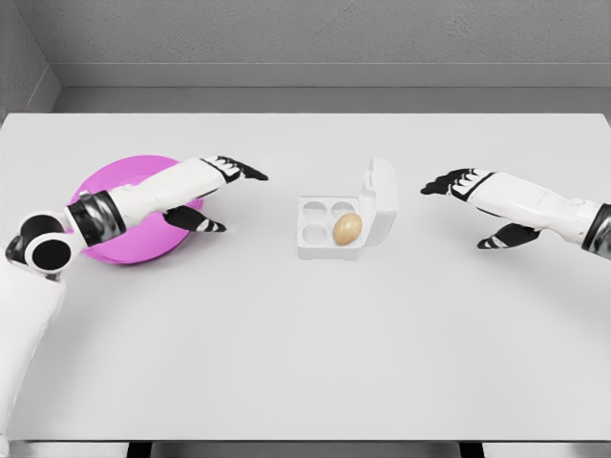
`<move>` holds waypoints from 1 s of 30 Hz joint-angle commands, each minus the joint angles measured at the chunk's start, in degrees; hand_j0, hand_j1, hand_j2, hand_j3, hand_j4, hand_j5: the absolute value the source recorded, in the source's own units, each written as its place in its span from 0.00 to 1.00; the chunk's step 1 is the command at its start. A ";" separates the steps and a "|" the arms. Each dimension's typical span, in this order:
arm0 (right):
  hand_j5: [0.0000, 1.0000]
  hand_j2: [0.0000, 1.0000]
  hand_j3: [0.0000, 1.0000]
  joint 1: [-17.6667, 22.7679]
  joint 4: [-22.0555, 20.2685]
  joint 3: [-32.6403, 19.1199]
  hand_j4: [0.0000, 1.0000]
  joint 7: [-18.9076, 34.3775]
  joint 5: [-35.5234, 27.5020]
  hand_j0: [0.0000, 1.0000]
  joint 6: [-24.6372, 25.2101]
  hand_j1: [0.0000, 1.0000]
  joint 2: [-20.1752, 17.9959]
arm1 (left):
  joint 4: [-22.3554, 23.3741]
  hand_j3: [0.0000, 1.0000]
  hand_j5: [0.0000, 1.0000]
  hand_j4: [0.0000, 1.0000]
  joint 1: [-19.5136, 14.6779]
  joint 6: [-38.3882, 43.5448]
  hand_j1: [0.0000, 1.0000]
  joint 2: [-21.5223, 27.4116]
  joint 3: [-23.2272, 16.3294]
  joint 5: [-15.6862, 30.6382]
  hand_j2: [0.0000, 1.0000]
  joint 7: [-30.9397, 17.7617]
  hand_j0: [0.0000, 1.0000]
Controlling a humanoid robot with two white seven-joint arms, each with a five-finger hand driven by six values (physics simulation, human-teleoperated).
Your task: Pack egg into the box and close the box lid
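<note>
A wide, pale grey table [305,343] fills nearly the whole view, with a grey wall and floor strip beyond its far edge. Its near half lies bare from left to right.

On the left side sits a round magenta plastic plate [119,250], partly covered by the white left arm that crosses above it. The left hand [221,191] reaches just past the plate's right rim, its dark-tipped fingers spread and holding nothing, thumb hanging low toward the table. Open tabletop separates it from the box.

The right hand [477,205] hovers on the right, well apart from the box, fingers likewise spread and empty, pointing left.

Between the two hands, near the table's middle, stands a small white four-cup egg box [323,248]. Its hinged white lid [380,198] stands raised along the right side, tilted open. A tan oval egg [347,228] rests in the near right cup; the other three cups hold nothing.
</note>
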 commanded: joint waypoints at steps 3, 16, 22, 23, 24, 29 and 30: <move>1.00 1.00 1.00 -0.09 -1.45 1.12 1.00 -0.07 -0.31 1.00 0.06 1.00 0.08 | -6.27 1.00 1.00 1.00 2.20 0.27 1.00 7.36 7.98 12.43 1.00 0.05 1.00; 1.00 1.00 1.00 -0.09 -7.78 1.30 1.00 -0.07 -0.22 1.00 0.15 1.00 1.75 | -3.63 1.00 1.00 1.00 17.85 0.27 1.00 4.63 27.15 18.42 1.00 0.05 1.00; 1.00 1.00 1.00 -0.26 -13.14 3.49 1.00 -0.24 0.21 1.00 0.15 1.00 4.30 | -3.63 1.00 1.00 1.00 18.28 0.27 1.00 4.63 27.15 18.15 1.00 0.05 1.00; 1.00 1.00 1.00 -0.26 -15.16 3.76 1.00 -0.33 1.09 1.00 0.15 1.00 5.00 | -3.63 1.00 1.00 1.00 18.28 0.27 1.00 4.64 27.15 18.15 1.00 0.05 1.00; 1.00 1.00 1.00 -0.26 -16.30 3.93 1.00 -0.33 1.09 1.00 0.15 1.00 5.26 | -3.63 1.00 1.00 1.00 18.28 0.27 1.00 4.63 27.15 18.15 1.00 0.05 1.00; 1.00 1.00 1.00 -0.26 -18.67 3.84 1.00 -0.33 1.27 1.00 -0.29 1.00 5.35 | -3.72 1.00 1.00 1.00 18.46 0.27 1.00 4.63 27.15 18.24 1.00 0.05 1.00; 1.00 1.00 1.00 -0.26 -18.76 3.76 1.00 -0.33 1.18 1.00 -0.55 1.00 5.35 | -3.72 1.00 1.00 1.00 18.46 0.27 1.00 4.63 27.15 18.24 1.00 0.05 1.00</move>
